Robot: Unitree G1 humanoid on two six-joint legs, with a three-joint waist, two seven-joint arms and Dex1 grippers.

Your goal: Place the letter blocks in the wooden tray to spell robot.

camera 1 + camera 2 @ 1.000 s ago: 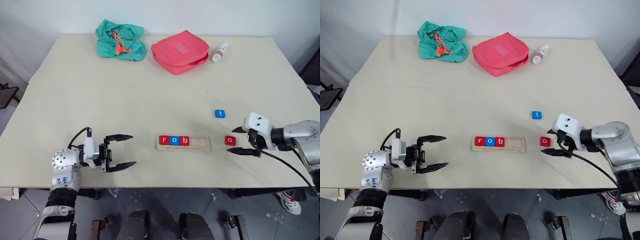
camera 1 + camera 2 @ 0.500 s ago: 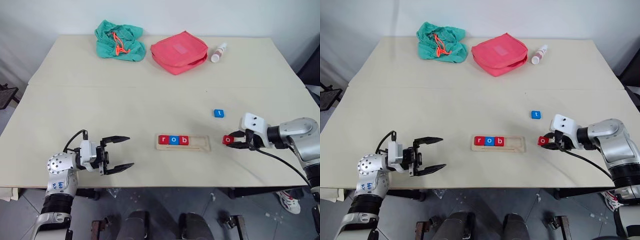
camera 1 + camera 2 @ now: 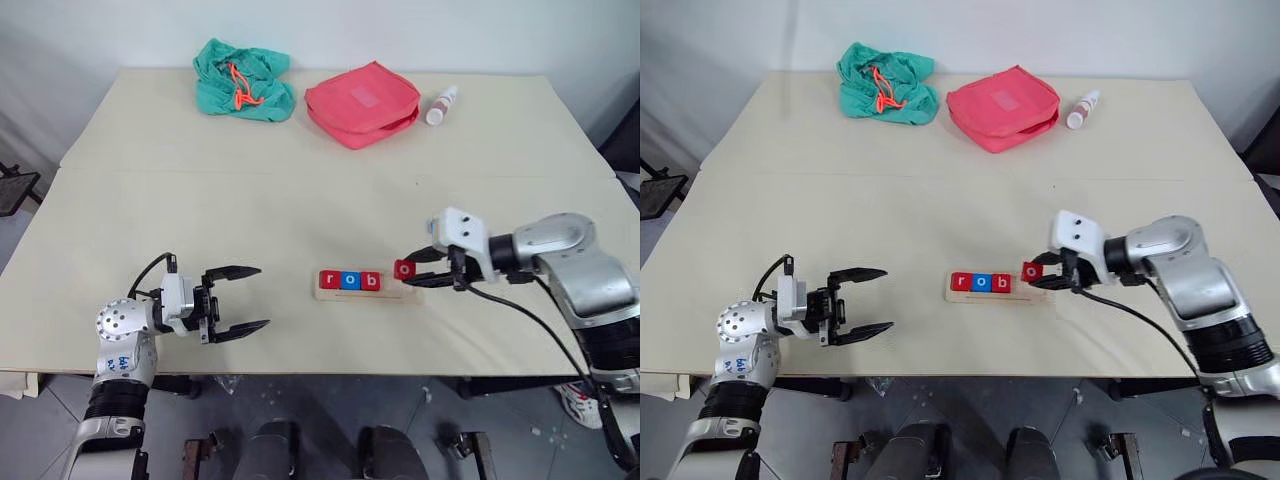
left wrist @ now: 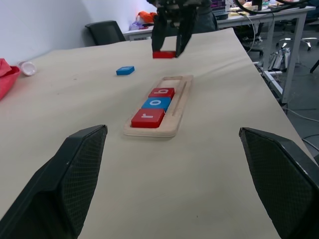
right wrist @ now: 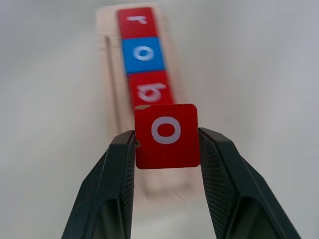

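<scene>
We see the right gripper [image 3: 412,276] pinching the red o block [image 5: 167,135] between both fingers, raised over the open end of the wooden tray [image 3: 365,294], which holds r, o, b. The blue t block [image 4: 125,70] lies on the table [image 3: 300,200] beyond, and the left gripper [image 3: 245,298] hangs wide apart, holding nothing.

Right hand [image 3: 408,273] pinched shut, left hand [image 3: 243,298] spread.

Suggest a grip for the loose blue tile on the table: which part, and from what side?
Pinch two opposite side edges of the blue tile, coming down from above. It lies flat on the table, well apart from the wooden tray, so only its thin edges offer purchase and there is room for a finger on either side. The right gripper clamps the red o tile by its edges likewise.
</scene>
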